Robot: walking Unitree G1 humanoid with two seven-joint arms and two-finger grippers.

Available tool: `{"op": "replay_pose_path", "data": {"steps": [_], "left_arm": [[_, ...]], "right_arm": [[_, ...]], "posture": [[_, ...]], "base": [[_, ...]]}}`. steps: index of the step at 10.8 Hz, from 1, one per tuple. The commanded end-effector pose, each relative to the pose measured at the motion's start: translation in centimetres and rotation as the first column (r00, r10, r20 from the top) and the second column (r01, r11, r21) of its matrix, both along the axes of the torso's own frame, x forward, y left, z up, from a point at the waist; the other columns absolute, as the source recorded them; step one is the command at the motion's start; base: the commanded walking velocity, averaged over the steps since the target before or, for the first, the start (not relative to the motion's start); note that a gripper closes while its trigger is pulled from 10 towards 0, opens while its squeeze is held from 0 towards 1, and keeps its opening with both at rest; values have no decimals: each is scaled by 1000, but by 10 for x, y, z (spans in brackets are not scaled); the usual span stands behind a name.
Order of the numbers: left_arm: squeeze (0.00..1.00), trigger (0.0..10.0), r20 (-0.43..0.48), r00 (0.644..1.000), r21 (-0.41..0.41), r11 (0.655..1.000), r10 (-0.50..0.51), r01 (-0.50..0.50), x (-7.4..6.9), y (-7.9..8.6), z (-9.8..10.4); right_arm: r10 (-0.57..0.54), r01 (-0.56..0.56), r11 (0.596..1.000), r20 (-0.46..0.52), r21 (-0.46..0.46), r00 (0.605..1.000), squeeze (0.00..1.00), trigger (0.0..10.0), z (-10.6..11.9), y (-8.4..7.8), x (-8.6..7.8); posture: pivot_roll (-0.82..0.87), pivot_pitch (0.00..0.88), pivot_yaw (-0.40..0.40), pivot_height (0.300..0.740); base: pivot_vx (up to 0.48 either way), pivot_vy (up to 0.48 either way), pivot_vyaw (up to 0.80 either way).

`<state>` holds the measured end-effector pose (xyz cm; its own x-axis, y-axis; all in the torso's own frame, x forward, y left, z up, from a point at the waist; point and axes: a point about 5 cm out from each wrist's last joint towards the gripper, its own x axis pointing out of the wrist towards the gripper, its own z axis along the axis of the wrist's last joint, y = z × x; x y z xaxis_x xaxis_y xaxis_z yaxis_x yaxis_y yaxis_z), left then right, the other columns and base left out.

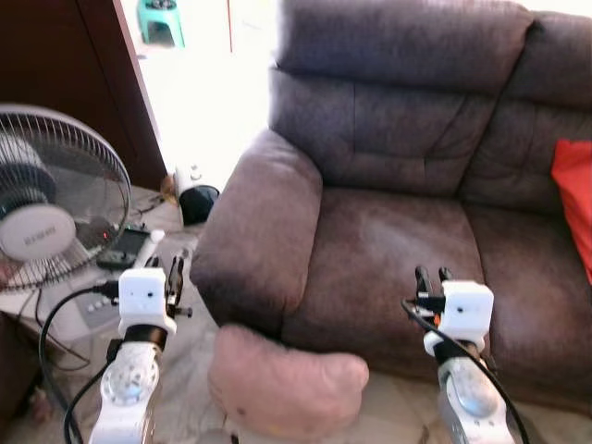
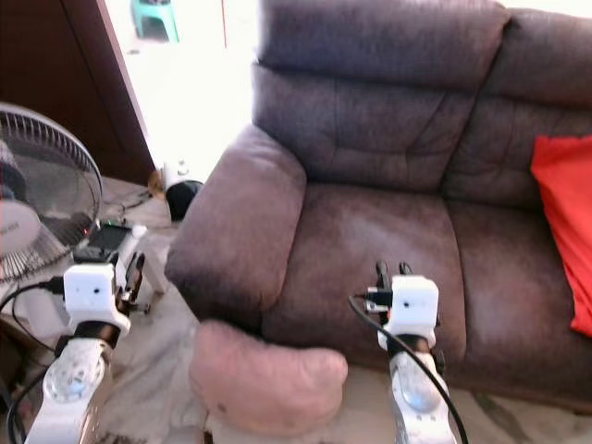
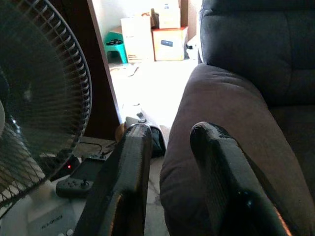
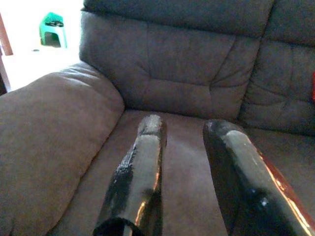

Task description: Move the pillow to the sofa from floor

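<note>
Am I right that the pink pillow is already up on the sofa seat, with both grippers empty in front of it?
Not quite. The pink pillow is on the floor against the sofa front, as the left eye view shows. The rest holds: the left gripper and right gripper are both empty.

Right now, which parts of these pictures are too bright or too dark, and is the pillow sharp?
In the left eye view, the doorway floor behind the sofa is washed out by daylight; the pink pillow looks slightly soft but readable. In the left wrist view, the fan and the left gripper are dim. In the right wrist view, the right gripper shows glare on its fingers.
</note>
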<state>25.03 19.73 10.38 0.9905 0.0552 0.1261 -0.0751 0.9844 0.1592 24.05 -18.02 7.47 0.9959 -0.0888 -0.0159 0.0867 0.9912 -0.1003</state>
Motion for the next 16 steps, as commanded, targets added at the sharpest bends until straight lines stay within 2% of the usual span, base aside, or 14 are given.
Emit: {"op": "replay_pose_path", "data": {"steps": [1,13,16], "left_arm": [[0,10000,-20,1000,16,1000,-19,19,0,-3,-2],[0,10000,-35,999,9,999,-42,42,1,-5,-4],[0,10000,-36,998,9,999,-47,48,1,-6,-4]], "right_arm": [[-3,3,1000,-17,7,1000,0,10000,-3,-1,-2],[-14,14,1000,-29,8,999,0,10000,-5,-3,1],[-12,12,1000,-42,6,999,0,10000,-7,-2,0]], "posture": [[74,67,-49,642],[74,55,-48,642],[77,61,-49,613]], "base": [[0,0,0],[0,0,0],[0,0,0]]}}
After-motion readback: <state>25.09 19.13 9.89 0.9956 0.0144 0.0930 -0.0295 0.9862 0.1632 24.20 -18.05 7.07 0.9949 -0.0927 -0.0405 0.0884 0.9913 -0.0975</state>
